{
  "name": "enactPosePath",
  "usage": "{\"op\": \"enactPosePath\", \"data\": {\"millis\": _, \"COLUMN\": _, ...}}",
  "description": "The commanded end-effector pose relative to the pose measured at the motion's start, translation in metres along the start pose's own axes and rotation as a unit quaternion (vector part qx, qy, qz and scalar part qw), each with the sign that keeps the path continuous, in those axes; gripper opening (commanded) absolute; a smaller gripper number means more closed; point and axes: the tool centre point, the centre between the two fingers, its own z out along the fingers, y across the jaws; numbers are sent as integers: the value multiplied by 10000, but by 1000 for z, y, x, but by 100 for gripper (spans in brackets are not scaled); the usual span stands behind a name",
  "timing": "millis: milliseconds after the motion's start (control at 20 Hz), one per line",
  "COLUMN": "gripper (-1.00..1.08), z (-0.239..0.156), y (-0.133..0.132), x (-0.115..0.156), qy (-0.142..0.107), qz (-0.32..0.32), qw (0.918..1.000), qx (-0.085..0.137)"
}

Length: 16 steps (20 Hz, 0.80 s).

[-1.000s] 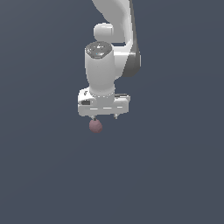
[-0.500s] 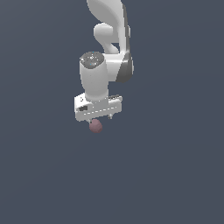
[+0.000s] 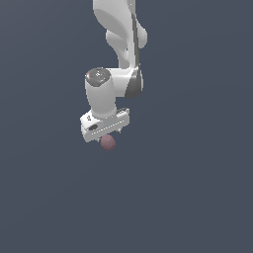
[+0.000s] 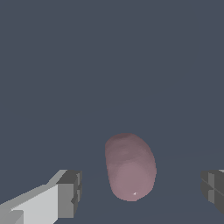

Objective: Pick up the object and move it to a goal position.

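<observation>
One small pink sphere [image 4: 130, 168], likely light and slick, sits between the spread tool [image 4: 142, 190] fingers; grip across its middle.

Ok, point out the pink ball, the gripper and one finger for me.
Ball [image 4: 130, 168]: wrist view, middle of its pink surface.
Gripper [image 4: 140, 194]: wrist view, midway between the two fingertips, which stand apart.
Finger [image 4: 70, 192]: wrist view, grey pad face.

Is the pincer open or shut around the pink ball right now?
Open. In the wrist view both fingers stand clear of the pink ball, with a gap on each side; the pincer straddles it ungripped.
</observation>
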Motion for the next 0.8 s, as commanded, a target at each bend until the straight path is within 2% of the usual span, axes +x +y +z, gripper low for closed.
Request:
{"op": "enactPosePath", "data": {"millis": 0, "gripper": 100, "z": 7, "y": 2, "x": -6, "qy": -14, "qz": -269, "qw": 9996, "qx": 10}}
{"op": "enactPosePath", "data": {"millis": 350, "gripper": 100, "z": 21, "y": 6, "x": -18, "qy": -39, "qz": -785, "qw": 9969, "qx": 36}}
{"op": "enactPosePath", "data": {"millis": 750, "gripper": 100, "z": 27, "y": 7, "x": -24, "qy": -48, "qz": -1021, "qw": 9948, "qx": 49}}
